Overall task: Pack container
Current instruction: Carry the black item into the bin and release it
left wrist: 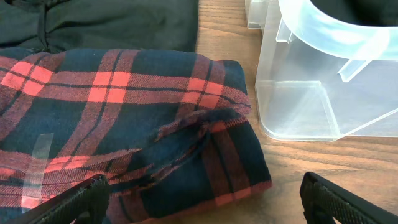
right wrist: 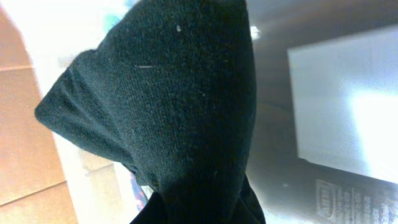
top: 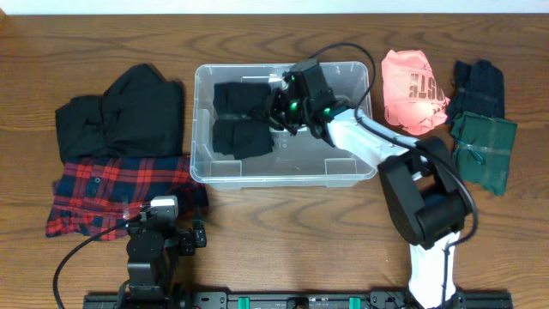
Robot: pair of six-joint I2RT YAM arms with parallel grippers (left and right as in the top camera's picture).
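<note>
A folded garment (top: 243,122) in the container (top: 283,178), shirts (top: 120,116) to its left, other clothes (top: 413,86) to its right

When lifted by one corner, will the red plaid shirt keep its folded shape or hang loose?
Probably it hangs loose: the plaid shirt is soft cloth, already wrinkled at its near corner. It looks thin, so likely light. Pushed on the wooden table, it would likely bunch rather than slide.
</note>
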